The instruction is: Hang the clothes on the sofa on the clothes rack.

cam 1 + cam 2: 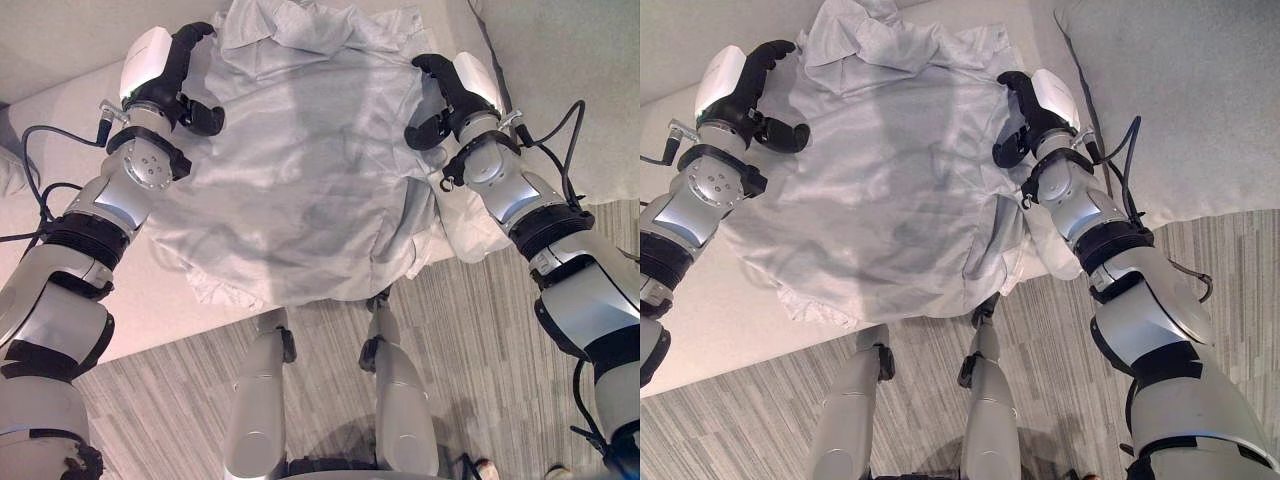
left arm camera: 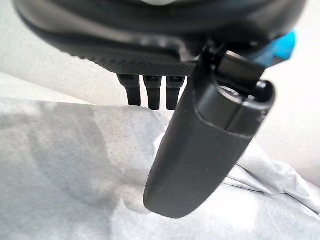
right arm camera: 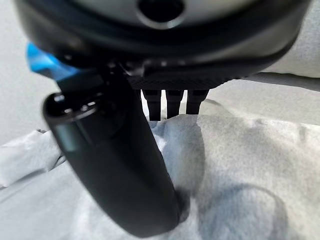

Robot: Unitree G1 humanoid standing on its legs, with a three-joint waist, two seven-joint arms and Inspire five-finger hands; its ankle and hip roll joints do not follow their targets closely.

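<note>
Grey garment [image 1: 300, 170] on sofa [image 1: 60, 50], between left hand [image 1: 175, 75] and right hand [image 1: 450, 95].

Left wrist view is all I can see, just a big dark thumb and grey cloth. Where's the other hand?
Observer: The right hand is at the garment's opposite edge, thumb pressing into the cloth.
Operator: Is the shirt hanging up yet?
Observer: No, it lies spread on the sofa, one end drooping toward the carpet.
Operator: Is my hand grabbing it?
Observer: The left hand has spread fingers at the cloth's edge; a firm grip isn't clear.
</note>
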